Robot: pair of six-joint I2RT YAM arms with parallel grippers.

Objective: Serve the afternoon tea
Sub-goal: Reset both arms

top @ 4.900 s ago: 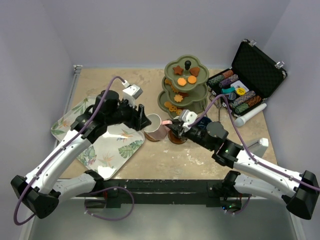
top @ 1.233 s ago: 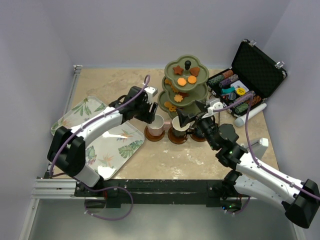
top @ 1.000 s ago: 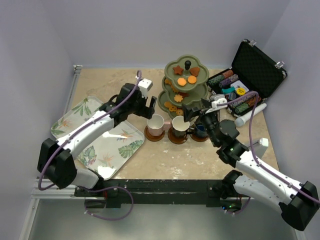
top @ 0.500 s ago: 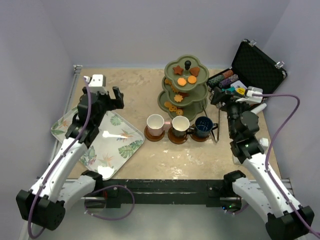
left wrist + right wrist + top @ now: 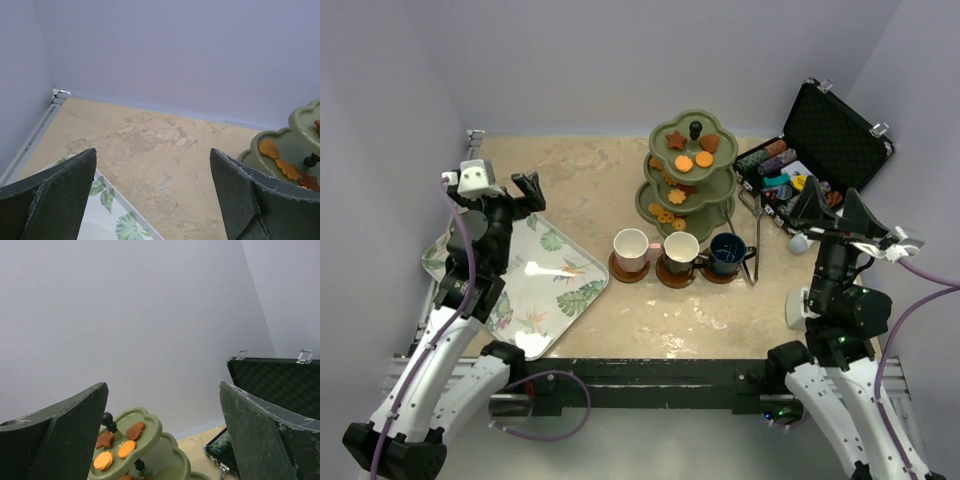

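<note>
Three cups stand in a row in front of the olive-green stand (image 5: 692, 172): pinkish-white (image 5: 630, 243), cream (image 5: 680, 246) and navy (image 5: 727, 249). Each sits on a brown saucer (image 5: 621, 270). Orange and brown biscuits (image 5: 692, 152) lie on the stand's tiers. My left gripper (image 5: 512, 195) hangs open and empty above the tray's far corner, well left of the cups. My right gripper (image 5: 828, 205) is raised, open and empty, near the case at the right. In the right wrist view, the stand (image 5: 150, 437) with biscuits (image 5: 126, 448) shows between the open fingers (image 5: 75, 430).
A leaf-patterned white tray (image 5: 545, 290) lies at the left, with its corner (image 5: 115, 220) in the left wrist view. An open black case of poker chips (image 5: 825, 140) stands at the back right. Metal tongs (image 5: 757, 240) lie right of the navy cup.
Both arms have drawn back from the cups. The left gripper went left and up over the tray and opened a little wider. The right went right and up toward the case.
</note>
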